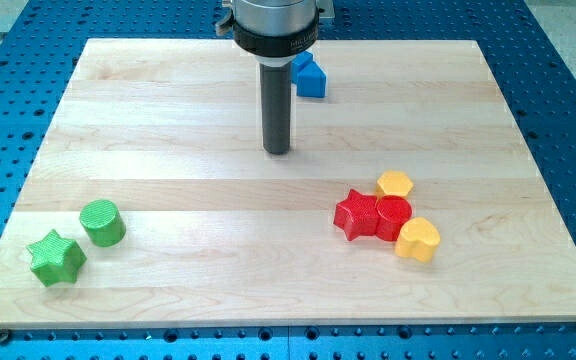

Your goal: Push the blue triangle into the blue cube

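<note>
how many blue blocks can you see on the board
2 for certain: a blue cube and a blue triangle near the view's top, just right of the rod and above my tip. The rod covers the cube's left part.

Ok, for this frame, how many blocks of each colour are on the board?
Green: 2, the green star and green cylinder
Red: 2, the red star and red cylinder
Yellow: 2, the yellow hexagon and yellow heart
Blue: 2 visible, the blue triangle and blue cube
Total: 8
</note>
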